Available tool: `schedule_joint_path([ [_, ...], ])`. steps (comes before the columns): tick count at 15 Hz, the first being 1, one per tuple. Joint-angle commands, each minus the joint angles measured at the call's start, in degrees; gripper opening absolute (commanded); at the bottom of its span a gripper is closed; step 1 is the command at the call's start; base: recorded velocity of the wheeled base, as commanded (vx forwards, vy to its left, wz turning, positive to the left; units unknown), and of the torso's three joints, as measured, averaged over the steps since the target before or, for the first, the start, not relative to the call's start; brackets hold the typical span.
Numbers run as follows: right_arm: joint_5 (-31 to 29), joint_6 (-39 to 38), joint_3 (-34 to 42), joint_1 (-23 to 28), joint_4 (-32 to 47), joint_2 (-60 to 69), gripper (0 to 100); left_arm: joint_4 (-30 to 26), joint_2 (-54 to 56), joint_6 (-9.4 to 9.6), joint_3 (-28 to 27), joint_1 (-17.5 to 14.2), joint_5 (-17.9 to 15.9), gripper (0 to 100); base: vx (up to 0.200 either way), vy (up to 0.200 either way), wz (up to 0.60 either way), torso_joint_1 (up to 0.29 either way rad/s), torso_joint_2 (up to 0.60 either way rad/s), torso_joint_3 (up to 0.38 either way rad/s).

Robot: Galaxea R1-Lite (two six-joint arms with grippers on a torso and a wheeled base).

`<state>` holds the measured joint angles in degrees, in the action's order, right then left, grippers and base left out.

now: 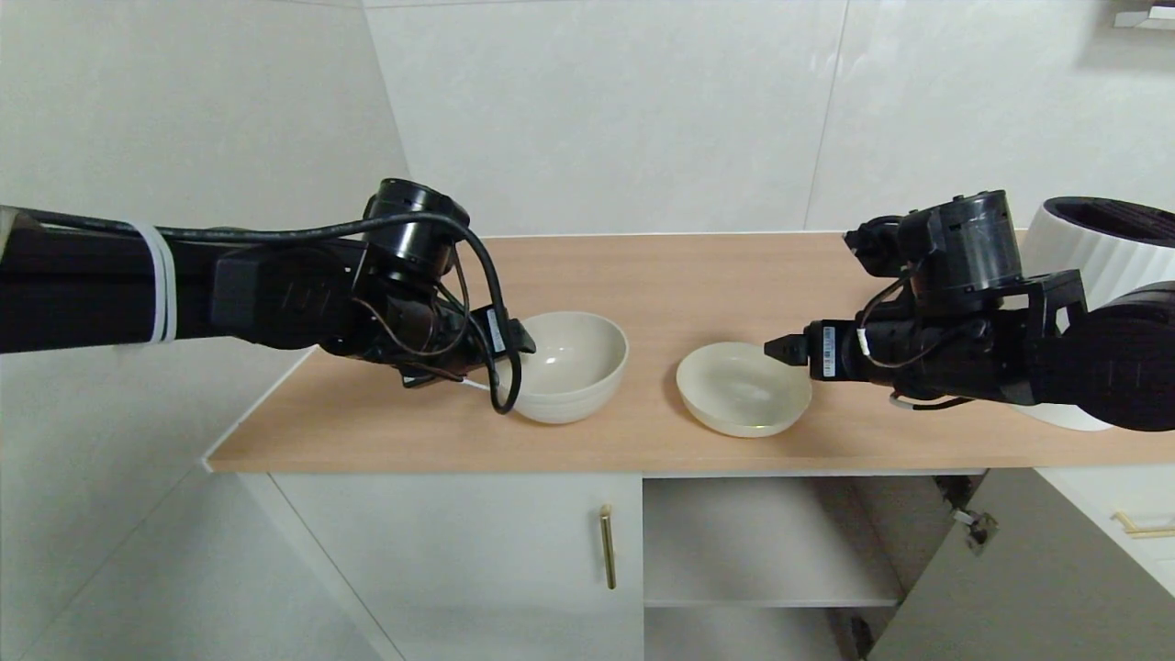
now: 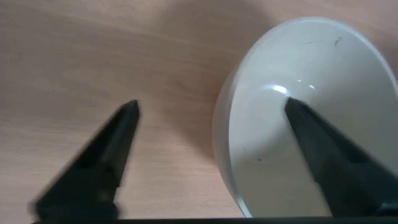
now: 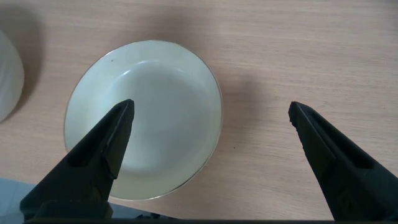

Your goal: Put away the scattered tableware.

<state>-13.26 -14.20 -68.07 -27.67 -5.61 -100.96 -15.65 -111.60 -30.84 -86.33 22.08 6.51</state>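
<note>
Both hands spread, each straddling the rim of a dish on the counter.

My left hand is wide open, with one finger over the inside of the deep white bowl and the other outside it above bare wood; I can't tell whether either finger touches the bowl. My right hand is just as open, one finger over the shallow cream dish and the other beyond its rim above the wood. The two dishes sit upright, near each other but apart, toward the front edge of the counter, the bowl on my left and the dish on my right. A white ribbed vessel stands at the far right behind my right arm. Below the counter a cabinet door with a brass handle is closed, and beside it is an open compartment.
</note>
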Motion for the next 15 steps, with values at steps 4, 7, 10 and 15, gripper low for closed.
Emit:
schedule_joint_path([
  [4,-0.01,-0.04,0.04,-0.01,0.07,0.15,100,-0.08,2.01,-0.1,0.9,-0.02,-0.01,0,0.0,0.0,0.0,0.0,0.0,0.0],
  [7,-0.62,0.05,-0.31,-0.01,0.33,-0.64,100,0.1,8.95,-0.1,3.63,0.16,-1.76,0,0.0,0.0,0.0,0.0,0.0,0.0],
  [10,-4.75,0.05,-1.8,-0.01,0.42,-4.68,100,0.18,15.63,0.43,6.53,0.42,-7.39,0,0.0,0.0,0.0,0.0,0.0,0.0],
  [15,-5.28,-0.04,-2.24,-0.01,0.42,-7.93,100,1.24,18.62,1.31,8.46,0.77,-7.48,0,0.0,0.0,0.0,0.0,0.0,0.0],
])
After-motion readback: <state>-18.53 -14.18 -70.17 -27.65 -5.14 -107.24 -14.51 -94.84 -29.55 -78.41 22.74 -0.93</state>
